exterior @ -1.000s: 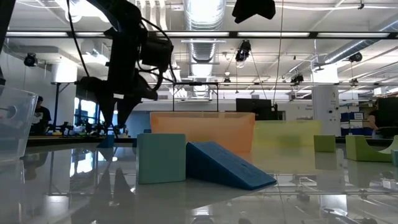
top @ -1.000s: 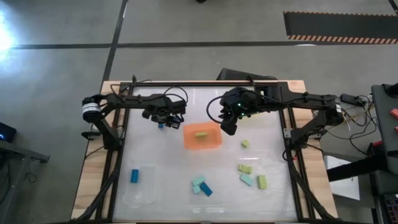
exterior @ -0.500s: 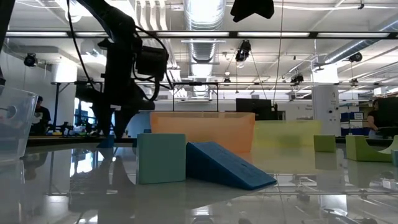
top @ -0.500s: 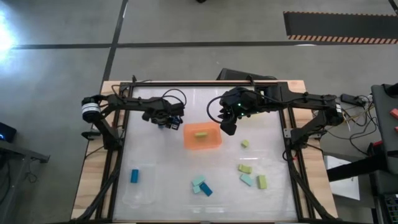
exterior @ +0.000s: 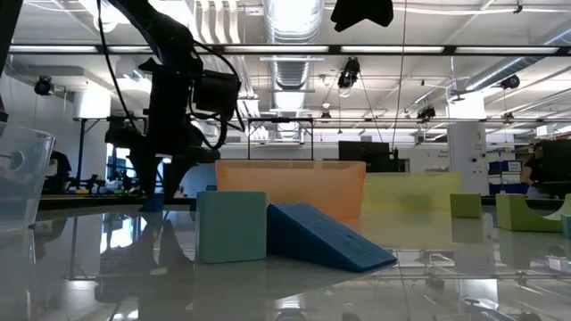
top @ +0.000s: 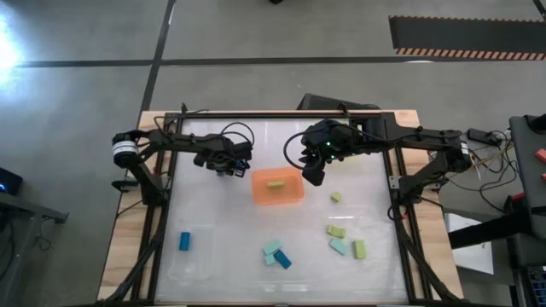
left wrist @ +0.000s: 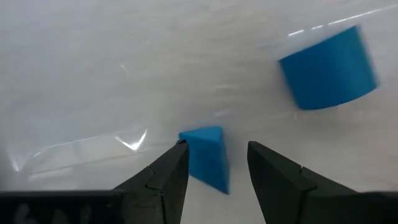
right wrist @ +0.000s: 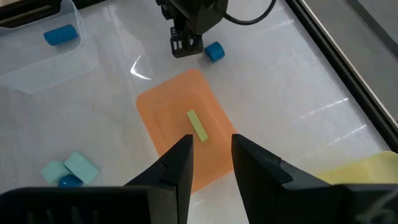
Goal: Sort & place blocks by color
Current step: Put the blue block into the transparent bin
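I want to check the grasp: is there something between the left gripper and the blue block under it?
Nothing visible. In the left wrist view the left gripper is open, and the blue block sits right between its fingers on bare table. A second blue block lies apart, off to one side.

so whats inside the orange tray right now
One yellow-green block lies flat inside the orange tray. Nothing else shows there. The right claw hovers high up beside the tray's right edge, open, covering a small part of it.
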